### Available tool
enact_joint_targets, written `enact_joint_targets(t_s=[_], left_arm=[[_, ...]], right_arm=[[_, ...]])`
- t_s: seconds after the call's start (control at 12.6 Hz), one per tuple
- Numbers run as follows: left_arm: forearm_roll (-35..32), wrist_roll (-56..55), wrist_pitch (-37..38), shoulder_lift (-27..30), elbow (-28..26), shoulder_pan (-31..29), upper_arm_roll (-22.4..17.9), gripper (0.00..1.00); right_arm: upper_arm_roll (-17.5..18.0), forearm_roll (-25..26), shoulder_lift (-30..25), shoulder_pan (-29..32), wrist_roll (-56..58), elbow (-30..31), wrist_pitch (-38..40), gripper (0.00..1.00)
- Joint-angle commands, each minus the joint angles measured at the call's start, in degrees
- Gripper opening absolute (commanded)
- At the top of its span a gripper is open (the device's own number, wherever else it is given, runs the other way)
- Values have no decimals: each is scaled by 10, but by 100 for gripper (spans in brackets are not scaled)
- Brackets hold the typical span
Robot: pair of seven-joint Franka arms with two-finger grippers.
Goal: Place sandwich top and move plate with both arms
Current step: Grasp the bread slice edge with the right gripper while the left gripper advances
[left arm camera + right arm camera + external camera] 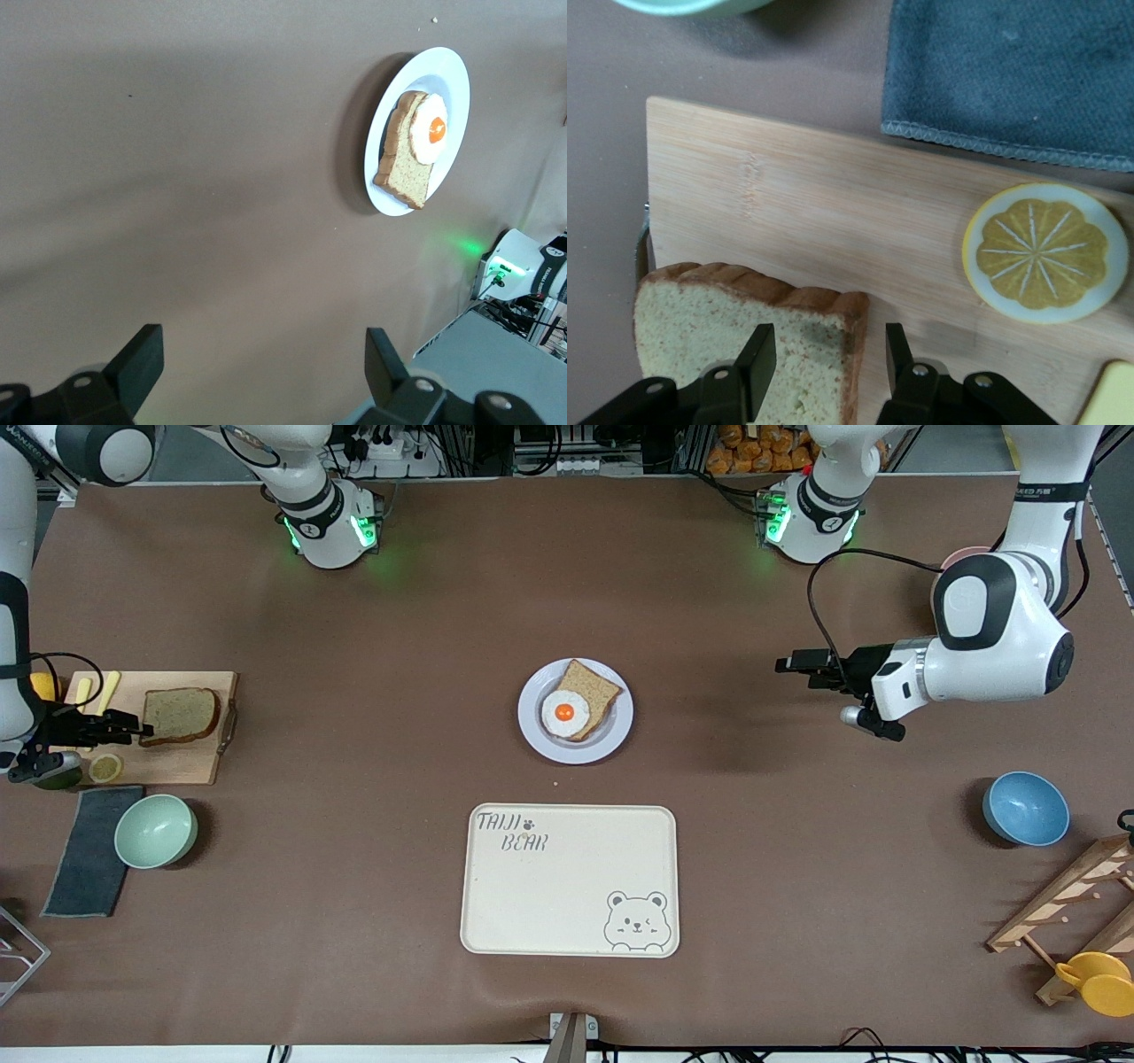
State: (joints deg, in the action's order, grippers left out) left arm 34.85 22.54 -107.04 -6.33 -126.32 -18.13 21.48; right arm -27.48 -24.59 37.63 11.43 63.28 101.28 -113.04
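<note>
Sandwich top point(180, 715) lies flat on the wooden cutting board point(190, 762) at the right arm's end of the table, its domed crust turned toward the middle. Biggest thing on the brown tablecloth is the cream tray point(570, 880) with the bear drawing, sitting nearer the front camera than the plate point(535, 731). That pale plate is in the middle of the table and carries a bread slice with a fried egg point(565, 712) on it.

The left arm waits over bare cloth toward its own end of the table; the left gripper point(264, 363) hangs there with its fingers point(140, 361) spread wide and nothing between them.

The right gripper point(830, 359) is down at the board, straddling the crust edge of the sandwich top: one finger point(758, 357) sits over the bread's face, the other just off the crust over the wood. The jaws stand partly apart, and I cannot tell whether the pads press the bread.

A lemon slice point(1044, 252) rests on the board near that gripper, with a dark grey cloth point(86, 859) and a green bowl point(155, 831) just beside the board, nearer the front camera.
</note>
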Motion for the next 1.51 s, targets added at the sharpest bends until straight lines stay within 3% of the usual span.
enact_joint_targets(t_s=[0.0,0.4,0.64,0.96,1.43], left_arm=[[3,-9,-7,-7,12,2,3,100],[2,-18,-7,-14,20,9,3,100],[2,-18,-11,-17,20,14,3,100],[2,-18,-12,-18,20,15,3,100],[9,-18,-19,-45,21,14,3,100]], right_arm=[[2,-14,11,9,31,-6,-10,50],[2,-27,19,17,66,-6,-13,29],[2,-40,18,15,69,5,-10,2],[1,-44,9,10,64,-6,37,0],[5,-43,6,-9,-38,-130,238,0]])
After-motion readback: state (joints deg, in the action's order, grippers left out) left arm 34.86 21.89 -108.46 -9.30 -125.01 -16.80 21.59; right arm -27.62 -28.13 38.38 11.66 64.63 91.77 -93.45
